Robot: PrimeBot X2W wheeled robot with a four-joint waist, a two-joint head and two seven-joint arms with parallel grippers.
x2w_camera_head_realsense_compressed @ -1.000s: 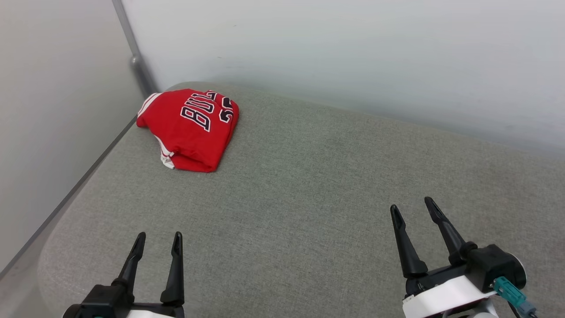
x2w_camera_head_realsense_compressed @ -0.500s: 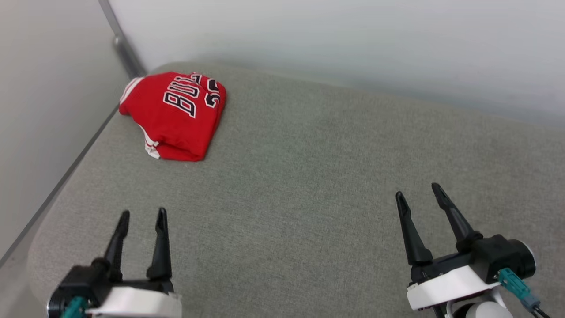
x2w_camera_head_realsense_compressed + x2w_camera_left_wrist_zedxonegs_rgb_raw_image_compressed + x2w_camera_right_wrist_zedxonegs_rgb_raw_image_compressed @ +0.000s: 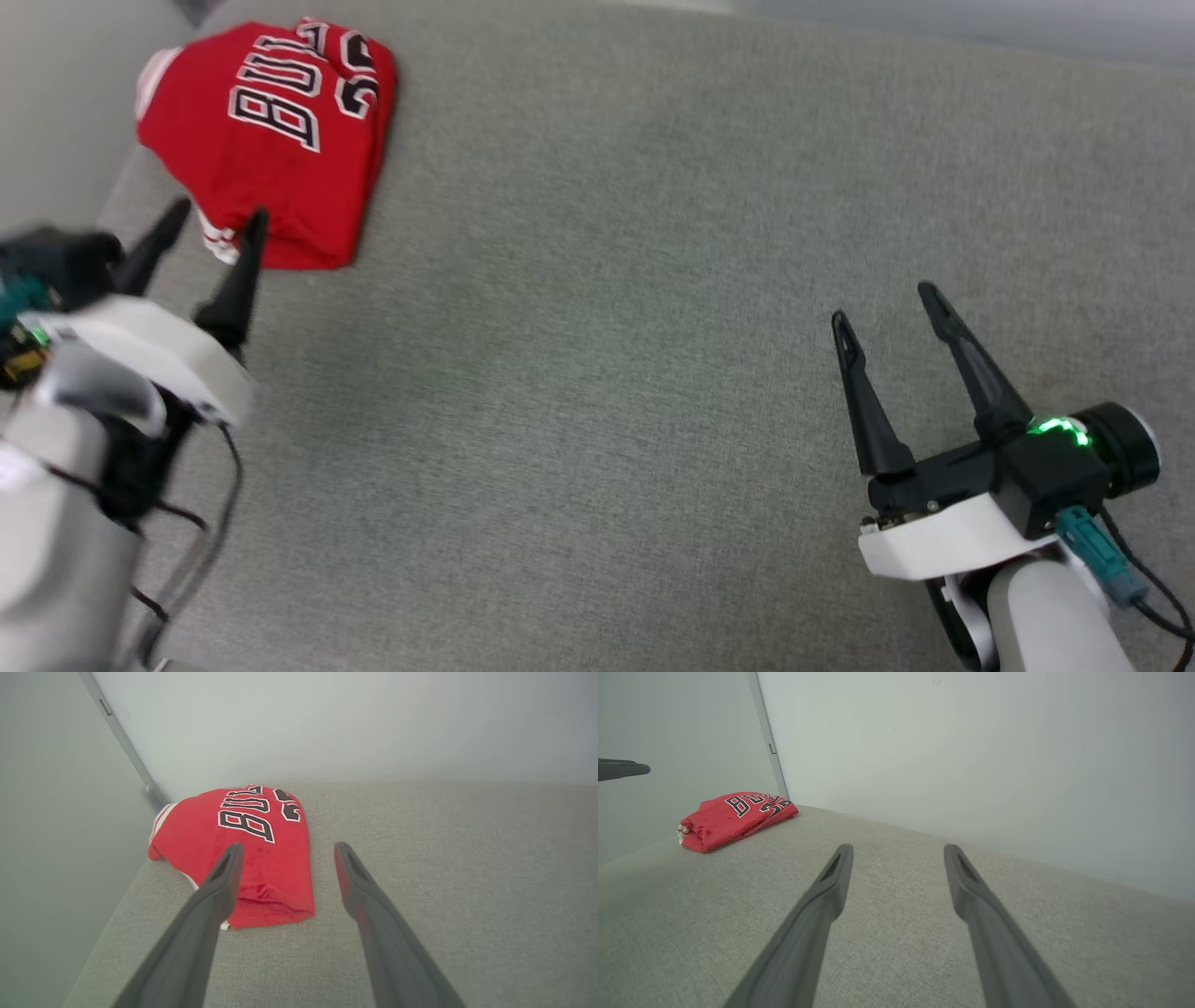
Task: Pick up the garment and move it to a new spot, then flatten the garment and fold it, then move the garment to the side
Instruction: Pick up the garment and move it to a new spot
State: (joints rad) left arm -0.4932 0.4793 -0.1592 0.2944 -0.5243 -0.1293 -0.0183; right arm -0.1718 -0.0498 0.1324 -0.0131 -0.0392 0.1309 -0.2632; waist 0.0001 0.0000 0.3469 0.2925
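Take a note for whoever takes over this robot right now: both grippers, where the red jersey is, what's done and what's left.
Left gripper: open and empty, poised at the near edge of the garment; whether it touches cannot be told.
Right gripper: open and empty, above the grey padded surface, well apart from the garment.
The garment lies in a folded bundle at the surface's far left corner, close to the wall.
Done: nothing clearly; no grip made yet.
Left: pick it up, move it to a new spot, flatten, fold, set it aside.
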